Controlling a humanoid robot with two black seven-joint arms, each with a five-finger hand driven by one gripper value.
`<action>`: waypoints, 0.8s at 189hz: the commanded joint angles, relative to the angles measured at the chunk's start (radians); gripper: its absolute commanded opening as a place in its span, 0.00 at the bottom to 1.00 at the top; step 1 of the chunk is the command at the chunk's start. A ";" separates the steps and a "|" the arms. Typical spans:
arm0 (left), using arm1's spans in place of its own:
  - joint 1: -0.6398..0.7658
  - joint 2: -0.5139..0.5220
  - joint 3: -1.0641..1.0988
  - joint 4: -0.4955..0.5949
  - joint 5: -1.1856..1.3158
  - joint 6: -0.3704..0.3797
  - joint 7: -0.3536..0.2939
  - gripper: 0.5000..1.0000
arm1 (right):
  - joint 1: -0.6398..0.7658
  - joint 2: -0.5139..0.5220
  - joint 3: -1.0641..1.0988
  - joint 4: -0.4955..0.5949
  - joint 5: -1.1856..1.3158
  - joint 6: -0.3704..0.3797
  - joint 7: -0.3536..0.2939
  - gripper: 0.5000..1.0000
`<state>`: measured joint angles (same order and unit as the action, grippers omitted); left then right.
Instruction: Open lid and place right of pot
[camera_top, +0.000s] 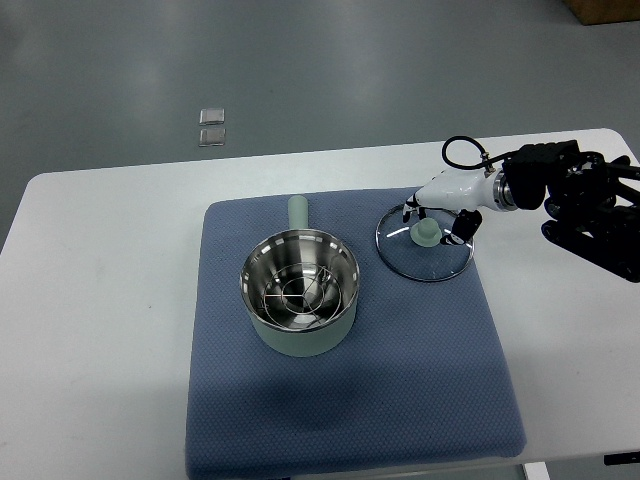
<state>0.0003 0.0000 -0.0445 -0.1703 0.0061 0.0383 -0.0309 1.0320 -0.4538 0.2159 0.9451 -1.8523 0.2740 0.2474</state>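
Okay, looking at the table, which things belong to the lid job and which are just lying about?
In the job: pot, glass lid, right robot hand over the lid, blue mat.

Lying about: two small clear squares on the floor beyond the table.

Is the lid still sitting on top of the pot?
No, the glass lid lies flat on the blue mat to the right of the open pot, with the right hand over its knob.

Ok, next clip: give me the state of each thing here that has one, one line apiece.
Pale green metal pot: uncovered, upright on the mat, wire rack inside.
Round glass lid with green knob: off the pot, lying flat on the mat to the pot's right.
Right hand: over the lid, fingers around the knob; contact unclear.
Blue cloth mat: spread flat on the white table.
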 joint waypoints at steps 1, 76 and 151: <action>0.001 0.000 0.000 0.000 0.000 0.000 0.000 1.00 | 0.007 -0.006 0.002 0.009 0.001 0.005 0.003 0.83; 0.000 0.000 0.000 0.000 0.000 0.000 0.000 1.00 | 0.039 -0.031 0.030 0.023 0.050 0.002 0.007 0.84; 0.000 0.000 0.000 0.000 0.000 0.000 0.000 1.00 | 0.039 -0.009 0.185 -0.081 0.669 -0.052 -0.023 0.83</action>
<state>0.0003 0.0000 -0.0445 -0.1703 0.0061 0.0383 -0.0313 1.0836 -0.4857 0.3525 0.9178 -1.4466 0.2591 0.2348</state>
